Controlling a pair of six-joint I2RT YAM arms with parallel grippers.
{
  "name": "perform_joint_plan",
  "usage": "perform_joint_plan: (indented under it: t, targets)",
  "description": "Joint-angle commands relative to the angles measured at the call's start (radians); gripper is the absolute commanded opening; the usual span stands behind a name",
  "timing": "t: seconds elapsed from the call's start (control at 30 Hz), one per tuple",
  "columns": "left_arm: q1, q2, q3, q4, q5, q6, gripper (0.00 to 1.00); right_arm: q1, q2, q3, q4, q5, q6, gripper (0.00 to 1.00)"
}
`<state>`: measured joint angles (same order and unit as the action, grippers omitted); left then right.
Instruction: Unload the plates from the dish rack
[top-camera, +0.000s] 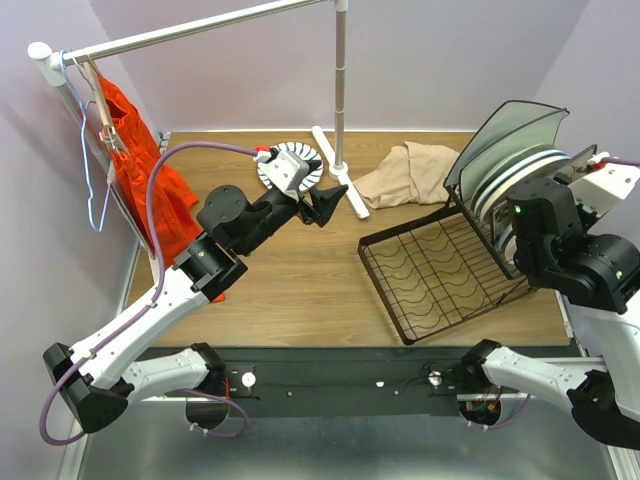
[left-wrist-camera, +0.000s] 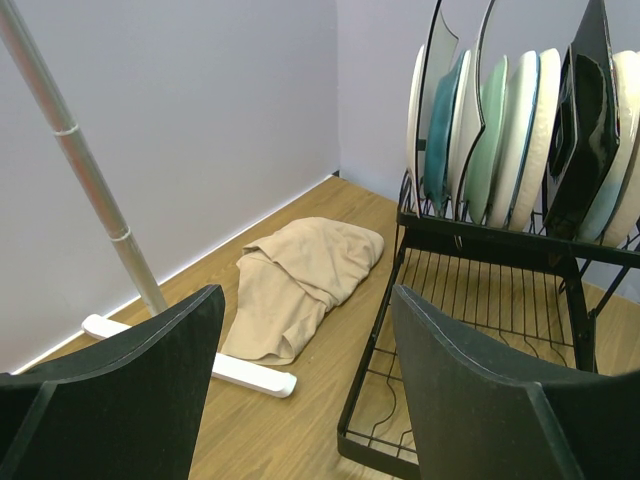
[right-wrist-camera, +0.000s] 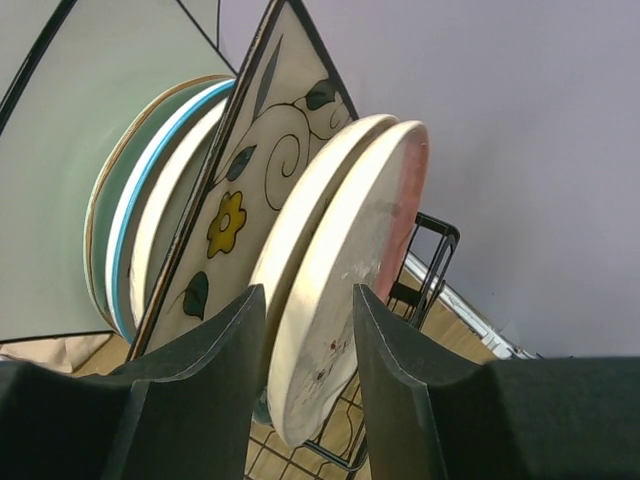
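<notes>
At the far left of centre, one striped plate (top-camera: 268, 178) lies flat on the bench (top-camera: 300, 290), partly under your left wrist. Your left fingers (left-wrist-camera: 140, 390) stand spread wide and hold nothing. They hover just beside the clothes rail (top-camera: 340, 90), whose post rises right next to them. A careless swing of that arm could knock the post or scrape the striped plate below.

The beige cloth (top-camera: 405, 172) lies crumpled between the rail foot and the dish rack (top-camera: 440, 268). A plate set down on it would probably sit tilted and could slide.

The rest of the plates (top-camera: 505, 175) stand on edge, packed close together in the upright far-right end of the rack. Your right fingers (right-wrist-camera: 235, 350) sit about half apart, still short of the lower rim of the pink-edged plate (right-wrist-camera: 340, 300) at the end of the row. They do not press it yet.

The cream plate (right-wrist-camera: 300, 220) sits just beside it, so a finger going between them will have almost no room. It could wedge against that neighbour and drag it along. The plates look glazed, so a narrow hold on the rim may slip as the weight comes on. The row also leans, with the square floral plate (right-wrist-camera: 255, 190) behind, so pulling the end plate out may let the others tip or clatter.
</notes>
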<state>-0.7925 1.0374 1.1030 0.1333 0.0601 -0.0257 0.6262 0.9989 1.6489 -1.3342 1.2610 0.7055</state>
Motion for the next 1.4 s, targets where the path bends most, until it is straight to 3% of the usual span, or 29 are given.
perform_joint_plan:
  t: [0.0,0.77,1.07,1.37]
  targets:
    - [-0.005,-0.013,-0.011,0.025,-0.016,0.018,0.77,0.000,-0.031,-0.027,-0.056,0.038,-0.005,0.49]
    - [-0.005,-0.008,-0.009,0.025,-0.003,0.012,0.77,0.000,-0.009,-0.230,-0.056,0.101,0.141,0.52]
    - [-0.005,-0.005,-0.009,0.026,-0.006,0.013,0.77,0.000,-0.019,-0.250,-0.053,0.150,0.228,0.45]
    - [-0.007,-0.002,-0.009,0.026,-0.002,0.013,0.77,0.000,-0.011,-0.290,-0.049,0.164,0.270,0.45]
